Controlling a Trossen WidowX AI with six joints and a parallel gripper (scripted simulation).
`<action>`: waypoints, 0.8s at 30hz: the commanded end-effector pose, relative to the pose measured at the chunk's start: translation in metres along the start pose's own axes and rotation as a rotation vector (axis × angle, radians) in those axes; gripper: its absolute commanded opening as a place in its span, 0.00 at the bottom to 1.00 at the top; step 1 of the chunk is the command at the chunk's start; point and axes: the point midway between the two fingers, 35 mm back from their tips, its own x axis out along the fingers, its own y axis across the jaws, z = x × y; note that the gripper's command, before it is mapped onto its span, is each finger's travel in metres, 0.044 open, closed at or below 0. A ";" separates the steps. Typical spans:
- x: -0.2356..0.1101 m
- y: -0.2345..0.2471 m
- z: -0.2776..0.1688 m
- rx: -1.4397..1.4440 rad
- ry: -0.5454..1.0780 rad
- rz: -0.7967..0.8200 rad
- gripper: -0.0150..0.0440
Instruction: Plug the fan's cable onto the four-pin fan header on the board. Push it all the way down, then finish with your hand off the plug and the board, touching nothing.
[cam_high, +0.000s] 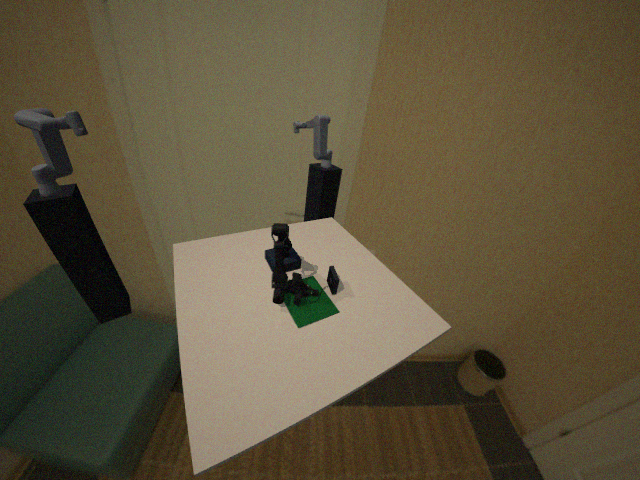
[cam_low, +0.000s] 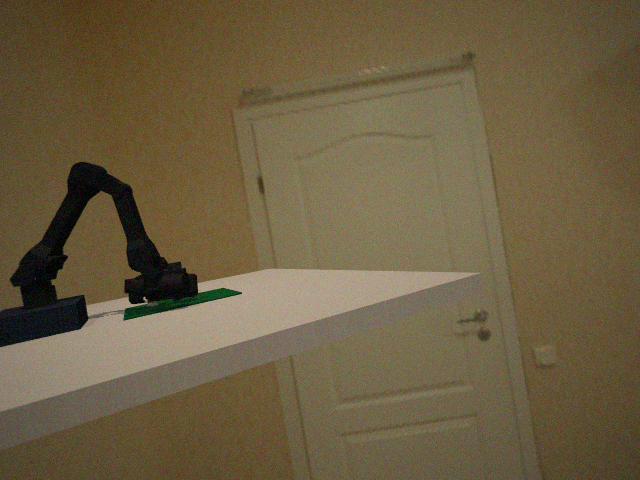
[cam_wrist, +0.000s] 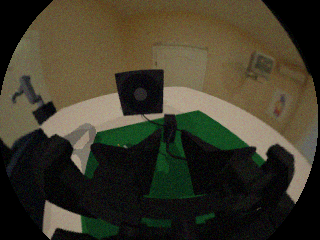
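A white door (cam_low: 382, 268) and tan walls are framing a white table (cam_high: 289, 377); a green board (cam_high: 315, 307) is lying flat near its middle, beside a black fan (cam_wrist: 139, 92) standing upright. The gripper (cam_wrist: 168, 160) is hanging low over the board, fingers partly spread and gripping nothing; the dark plug (cam_wrist: 170, 126) is sitting on the board just beyond them, its thin cable (cam_wrist: 148, 119) running back to the fan.

board (cam_high: 316, 311) looks like flat matt green, the surface (cam_high: 268, 372) is smooth matt white, and the fan (cam_wrist: 139, 92) reads as dull black plastic
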 end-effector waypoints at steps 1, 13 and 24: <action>-0.007 -0.003 0.000 -0.008 0.010 -0.005 0.49; -0.033 -0.003 0.006 -0.006 0.027 -0.006 0.49; -0.058 -0.001 0.018 -0.006 0.021 0.001 0.49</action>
